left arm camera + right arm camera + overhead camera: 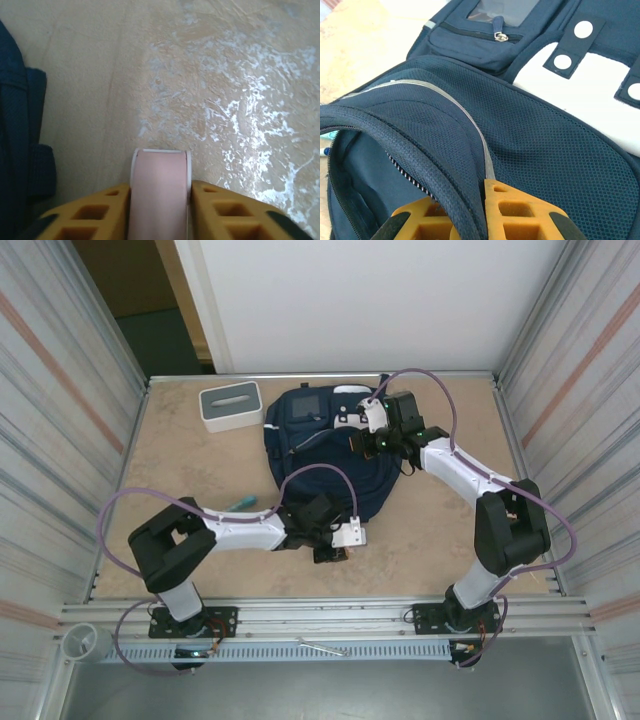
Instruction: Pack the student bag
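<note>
Fingers of the left gripper (160, 191) are closing on both sides of a pink block (160, 175) with a white rim, just above the beige table (235, 90). A dark edge of the student bag (330, 492) sits close on that gripper's left. From above, this gripper hangs at the bag's near edge, and a teal pen (240, 503) lies on the table just beside the bag's near left side.

The bag lies flat in the middle of the table, its front facing up. It is navy blue, with a fine mesh weave over the main panel and a grey reflective stripe (451, 101) curving across it. Farther back come a front pocket with a metal zip pull (500, 36) and a white panel (590, 95) crossed by navy tabs with white dots.

The right gripper (457, 197) is clamped on the bag's zip edge (the thick corded rim of the main opening) and holds it raised, so the mouth gapes.

A grey-and-white box (230, 405) stands at the far left, apart from the bag.
</note>
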Controlling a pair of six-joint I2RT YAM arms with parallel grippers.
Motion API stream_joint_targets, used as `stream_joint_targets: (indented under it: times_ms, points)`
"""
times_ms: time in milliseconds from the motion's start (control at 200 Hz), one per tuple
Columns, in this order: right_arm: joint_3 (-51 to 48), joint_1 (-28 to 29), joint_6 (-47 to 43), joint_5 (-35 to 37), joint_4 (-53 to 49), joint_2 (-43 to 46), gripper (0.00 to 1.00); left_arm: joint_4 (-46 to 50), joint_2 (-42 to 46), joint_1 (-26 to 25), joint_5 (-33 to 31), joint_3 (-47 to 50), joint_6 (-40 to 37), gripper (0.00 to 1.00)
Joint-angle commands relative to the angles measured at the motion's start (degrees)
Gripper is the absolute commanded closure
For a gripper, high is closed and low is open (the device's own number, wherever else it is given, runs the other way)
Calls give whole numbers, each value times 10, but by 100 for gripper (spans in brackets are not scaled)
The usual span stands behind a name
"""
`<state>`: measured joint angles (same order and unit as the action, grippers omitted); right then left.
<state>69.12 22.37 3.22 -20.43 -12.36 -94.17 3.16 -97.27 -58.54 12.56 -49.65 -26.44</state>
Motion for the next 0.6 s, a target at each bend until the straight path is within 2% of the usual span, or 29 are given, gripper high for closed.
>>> stream_joint_targets:
  times_ms: [0,100,215,276,326,406,596]
  points:
    - [25,-5,34,1,-21,-1,100,2,40,9,38,17,17,77]
    - [25,-5,37,-2,-24,2,100,-47,117,29,78,48,39,80]
    - [31,-4,40,-18,-33,0,100,-158,219,88,149,97,100,85]
    - [38,-4,36,-27,-44,-1,100,-200,254,123,149,109,126,86]
    - [44,-5,31,-35,-56,-2,100,-207,264,143,113,105,128,87]
    - [55,-9,26,-56,-70,-5,100,-162,244,163,73,64,72,87]
    - [132,-35,17,-134,-132,-26,100,-58,128,164,-13,-80,-122,86]
